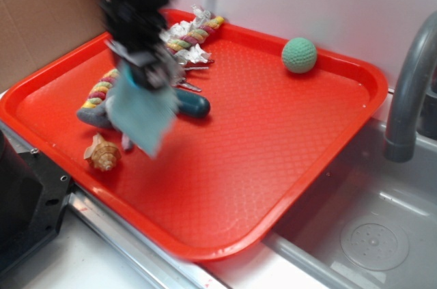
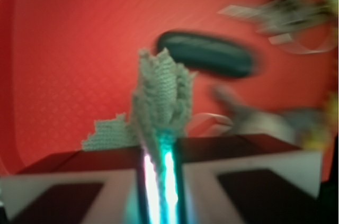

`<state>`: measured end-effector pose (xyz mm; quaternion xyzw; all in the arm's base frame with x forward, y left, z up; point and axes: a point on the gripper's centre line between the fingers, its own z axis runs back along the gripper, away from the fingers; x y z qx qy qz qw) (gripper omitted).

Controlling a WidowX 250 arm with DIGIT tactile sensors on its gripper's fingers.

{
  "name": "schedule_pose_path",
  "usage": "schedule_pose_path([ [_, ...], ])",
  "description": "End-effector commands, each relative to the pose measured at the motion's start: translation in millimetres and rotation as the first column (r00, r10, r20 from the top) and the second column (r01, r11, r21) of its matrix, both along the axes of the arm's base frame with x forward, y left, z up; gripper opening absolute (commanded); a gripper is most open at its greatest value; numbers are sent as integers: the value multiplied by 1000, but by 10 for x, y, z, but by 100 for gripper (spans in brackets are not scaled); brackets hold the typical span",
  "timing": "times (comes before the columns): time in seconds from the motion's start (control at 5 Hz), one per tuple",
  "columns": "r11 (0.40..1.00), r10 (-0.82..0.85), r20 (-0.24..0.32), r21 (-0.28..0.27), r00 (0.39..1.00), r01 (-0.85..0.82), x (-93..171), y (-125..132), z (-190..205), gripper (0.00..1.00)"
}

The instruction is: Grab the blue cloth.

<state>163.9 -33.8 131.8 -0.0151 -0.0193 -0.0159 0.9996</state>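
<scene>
Seashell [image 1: 103,154] sits below the raised arm, whose jaws pinch the dangling blue cloth [image 1: 142,115].

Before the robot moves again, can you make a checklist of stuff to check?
1. Blue cloth pinched in the claw: ok.
2. Cloth lifted, hanging over the red tray: ok.
3. Only a narrow fold caught, seen in the wrist view; firm hold: cannot tell.
4. Nothing else caught with it: ok.
5. Seashell and dark handle near the hanging cloth; clear of it: cannot tell.
</scene>
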Motion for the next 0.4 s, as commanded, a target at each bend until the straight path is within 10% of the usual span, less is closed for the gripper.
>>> schedule_pose_path([
  [0.0, 972, 193, 212, 89, 958, -216, -278, 842, 980, 0],
  [0.2, 968, 186, 241, 123, 952, -221, -185, 831, 1298, 0],
])
